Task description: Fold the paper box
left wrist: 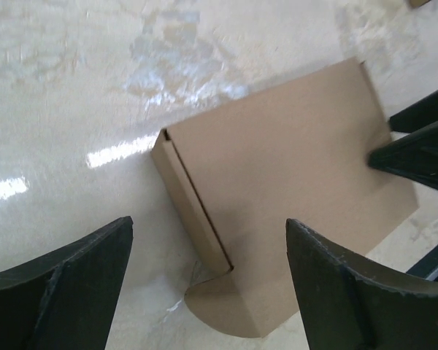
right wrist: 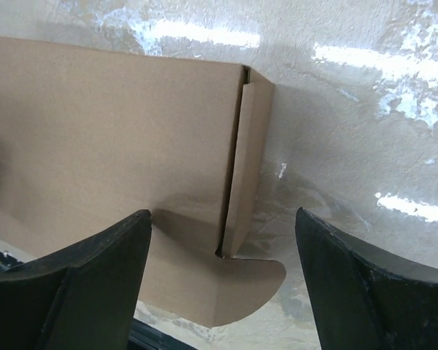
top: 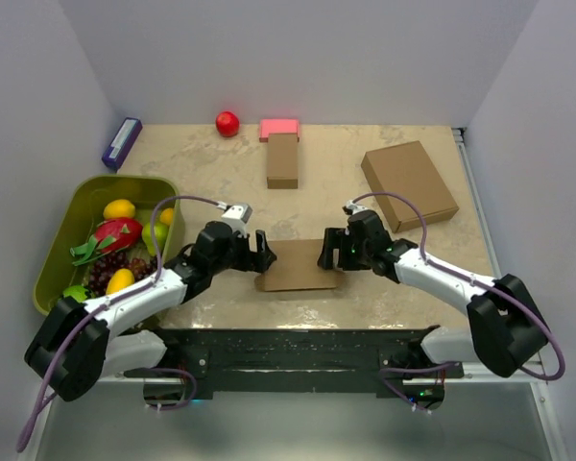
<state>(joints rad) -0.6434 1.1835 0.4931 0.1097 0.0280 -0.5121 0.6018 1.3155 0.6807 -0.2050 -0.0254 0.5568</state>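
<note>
Paper box: we see the paper box [top: 300, 267] lying at the middle of the table [top: 211, 182], close to the near edge; it is low and flat, with a narrow end wall [left wrist: 193, 204] raised at each short end and a rounded tab [right wrist: 252, 281] lying flat on the table at a near corner.
Long axis: it runs left to right, from one arm across to the other.
Left gripper: the left gripper [top: 265, 252] sits just beside the box's left end; its fingers are spread, holding nothing, with that end wall framed between them in the wrist view.
Right gripper: the right gripper [top: 326, 254] is at the box's right end; its fingers are likewise spread and empty.
Nearer arm: we judge neither nearer; each has one end in front of it, so the box lies rightward of the left tool and leftward of the right.
Counts: one paper box; two grippers; two other brown boxes, a narrow box [top: 282, 160] and a larger box [top: 409, 184], both well apart at the back; one red ball [top: 228, 123]; one pink block [top: 279, 127]; one purple object [top: 121, 143]; one green bin [top: 77, 197] of fruit.
Next move: we reckon it turns on each tool meeting its own end wall.
</note>
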